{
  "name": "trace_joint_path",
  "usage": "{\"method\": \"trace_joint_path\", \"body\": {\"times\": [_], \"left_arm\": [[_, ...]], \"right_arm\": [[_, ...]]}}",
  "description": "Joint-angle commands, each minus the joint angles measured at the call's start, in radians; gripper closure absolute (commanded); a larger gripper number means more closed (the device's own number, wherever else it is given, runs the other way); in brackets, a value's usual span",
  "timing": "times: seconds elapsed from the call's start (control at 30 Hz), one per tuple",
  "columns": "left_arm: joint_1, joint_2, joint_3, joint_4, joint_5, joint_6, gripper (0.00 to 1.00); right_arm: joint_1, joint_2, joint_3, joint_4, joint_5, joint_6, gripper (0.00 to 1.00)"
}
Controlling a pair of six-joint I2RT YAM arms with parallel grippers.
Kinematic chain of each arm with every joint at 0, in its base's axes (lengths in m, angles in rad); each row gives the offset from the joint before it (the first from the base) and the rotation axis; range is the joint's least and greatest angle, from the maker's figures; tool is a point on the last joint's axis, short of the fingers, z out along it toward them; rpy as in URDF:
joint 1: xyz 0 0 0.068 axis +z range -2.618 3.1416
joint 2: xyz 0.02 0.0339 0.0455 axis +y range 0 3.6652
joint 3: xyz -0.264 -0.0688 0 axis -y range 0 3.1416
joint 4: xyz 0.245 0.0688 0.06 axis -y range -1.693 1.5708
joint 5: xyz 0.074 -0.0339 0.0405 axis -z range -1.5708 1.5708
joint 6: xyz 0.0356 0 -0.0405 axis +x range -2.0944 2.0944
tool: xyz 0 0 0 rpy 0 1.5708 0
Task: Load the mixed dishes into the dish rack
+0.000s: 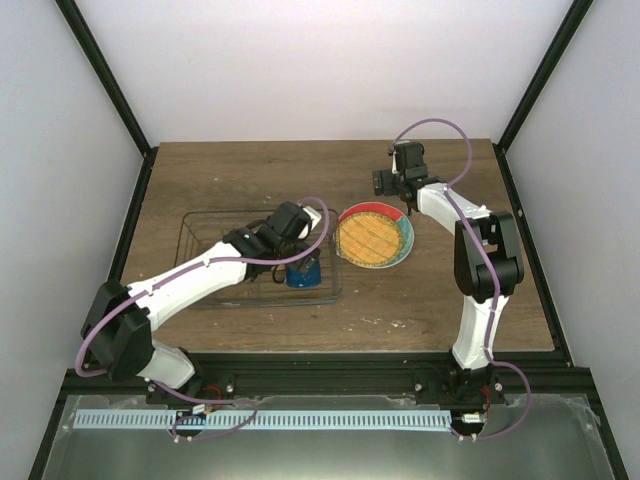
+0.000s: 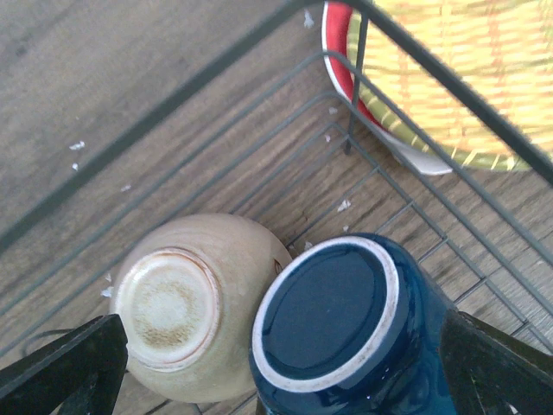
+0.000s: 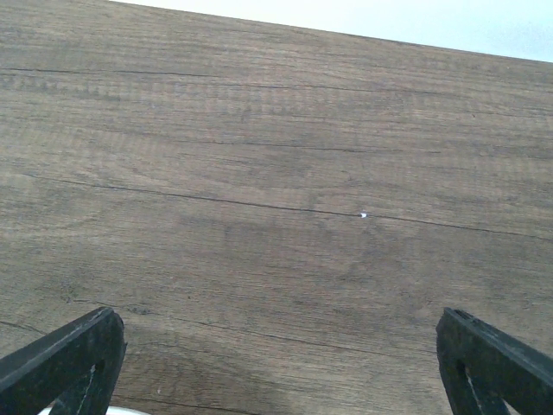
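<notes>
The dish rack (image 1: pixel 205 232) of thin dark wire stands left of centre; its wires (image 2: pixel 173 104) cross the left wrist view. Inside it a small cream bowl (image 2: pixel 186 307) and a dark blue mug (image 1: pixel 302 272) (image 2: pixel 346 320) stand upside down, touching. My left gripper (image 1: pixel 295 250) (image 2: pixel 276 380) is open above them, its fingers (image 2: pixel 69 363) wide on either side. The yellow-orange grid plate (image 1: pixel 372 238) (image 2: pixel 467 78) lies on the red plate (image 2: pixel 339 52) with teal, outside the rack to the right, over a whitish plate (image 2: pixel 419 160). My right gripper (image 1: pixel 385 185) (image 3: pixel 276 372) is open and empty over bare wood just behind the plates.
The wooden table (image 1: pixel 250 170) is framed by dark posts and white walls. Small white crumbs (image 2: pixel 78 147) lie on the wood by the rack. The right arm's elbow (image 1: pixel 490 255) stands right of the plates.
</notes>
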Motion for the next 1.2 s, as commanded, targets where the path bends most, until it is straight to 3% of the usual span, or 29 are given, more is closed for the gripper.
{"method": "trace_joint_path", "body": {"times": [0.0, 0.3, 0.63, 1.17], "left_arm": [[-0.001, -0.059, 0.078, -0.013, -0.013, -0.015, 0.0], [0.062, -0.013, 0.094, -0.035, -0.044, -0.04, 0.0], [0.146, 0.077, 0.133, -0.05, 0.058, -0.025, 0.0], [0.152, 0.124, 0.162, -0.19, 0.279, 0.054, 0.0]], "right_arm": [[0.0, -0.018, 0.0, 0.012, 0.004, 0.008, 0.0], [0.0, -0.021, -0.004, 0.012, -0.002, 0.01, 0.0], [0.0, -0.026, -0.005, 0.017, -0.001, 0.004, 0.0], [0.0, -0.018, 0.0, 0.018, 0.009, -0.002, 0.0]]}}
